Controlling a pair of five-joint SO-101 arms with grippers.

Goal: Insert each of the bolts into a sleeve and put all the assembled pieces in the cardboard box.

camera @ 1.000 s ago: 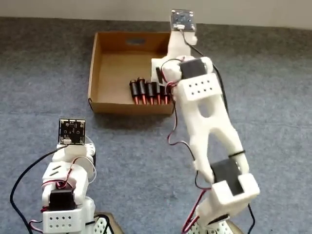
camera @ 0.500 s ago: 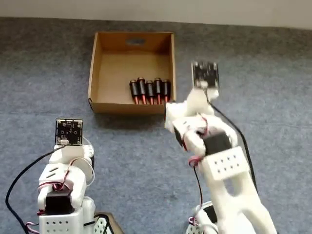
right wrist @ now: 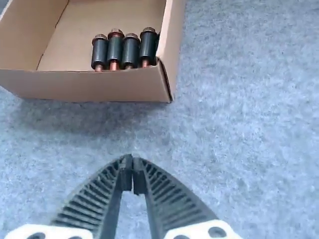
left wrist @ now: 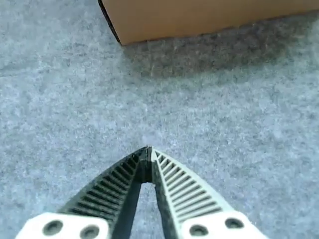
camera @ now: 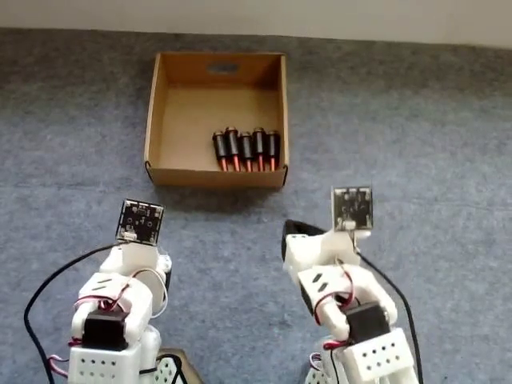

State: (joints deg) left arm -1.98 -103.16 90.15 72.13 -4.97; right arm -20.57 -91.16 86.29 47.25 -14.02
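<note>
Five sleeved bolts (camera: 246,150) lie in a row inside the box (camera: 192,112). We judge them stiff and light, best pinched across the sleeve. Left gripper (left wrist: 147,150) and right gripper (right wrist: 128,160) hover short of it, fingers pressed together.

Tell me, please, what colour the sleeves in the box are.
The sleeves are black, clearest in the right wrist view.

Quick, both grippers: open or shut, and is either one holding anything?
Left gripper: shut, holding nothing.
Right gripper: shut, holding nothing.
</note>
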